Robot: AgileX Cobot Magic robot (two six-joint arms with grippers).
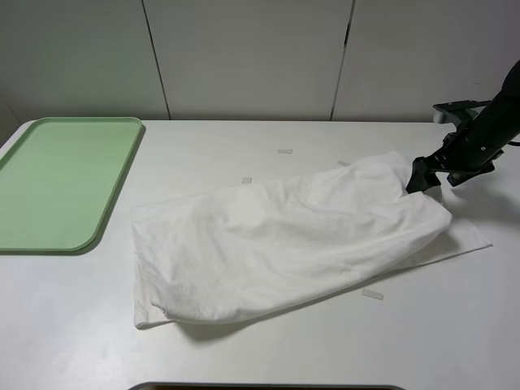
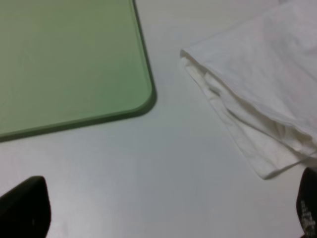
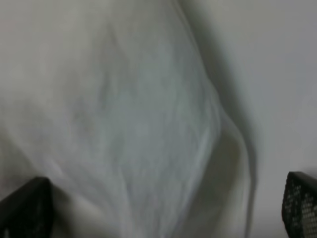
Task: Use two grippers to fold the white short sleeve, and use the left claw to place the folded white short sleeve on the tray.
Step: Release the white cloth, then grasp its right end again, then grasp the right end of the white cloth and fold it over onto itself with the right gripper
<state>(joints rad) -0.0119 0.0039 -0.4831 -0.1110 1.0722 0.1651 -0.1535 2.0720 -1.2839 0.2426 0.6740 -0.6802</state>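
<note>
Both spread wide, empty, left gripper (image 2: 166, 210) near tray (image 2: 74, 59), right gripper (image 1: 420, 179) at shirt (image 1: 284, 244)

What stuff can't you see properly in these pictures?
Left gripper: missing from the high view; its wrist view shows only fingertips, cut by the edge.
White short sleeve: blurred in the right wrist view; no lettering shows anywhere.
Tray: left end cut off in the high view.
Right gripper: whether it touches the short sleeve is unclear there.

Shirt (image 1: 276, 244): thin white cloth, matt, softly creased. Tray (image 1: 57, 183): pale-green plastic, smooth, slight sheen. Table (image 1: 455, 333): white, smooth, faintly glossy; right gripper (image 1: 422, 175) matt black, its pads (image 3: 300, 204) finely textured.
</note>
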